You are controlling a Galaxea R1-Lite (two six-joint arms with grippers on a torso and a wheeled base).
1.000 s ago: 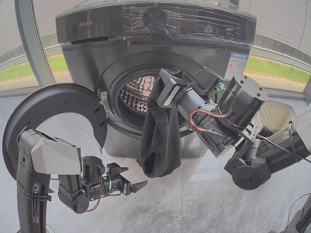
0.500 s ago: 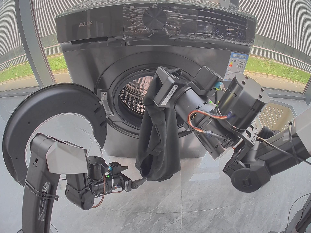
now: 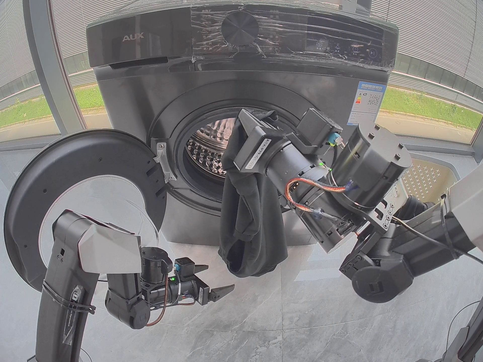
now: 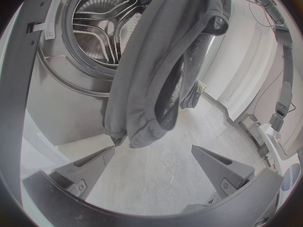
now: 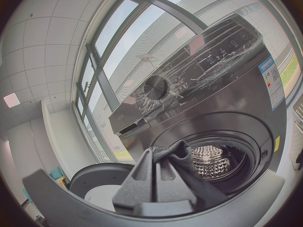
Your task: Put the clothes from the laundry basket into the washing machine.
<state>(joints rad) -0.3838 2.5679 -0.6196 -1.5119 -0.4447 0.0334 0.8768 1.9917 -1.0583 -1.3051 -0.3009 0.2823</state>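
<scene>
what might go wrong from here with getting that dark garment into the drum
1. The dark garment hangs from the shut right claw to far below the lower rim of the drum opening, so its tail may stay draped outside.
2. The open left claw sits close by the hem and could snag the cloth.
3. The right claw pinches only a small bunch of fabric, so the garment might slip out.

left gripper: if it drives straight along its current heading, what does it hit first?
Most likely the lower end of the dark garment hanging from the right gripper, dead ahead of the open left gripper. Depth is unclear; it might slip under toward the floor.
</scene>
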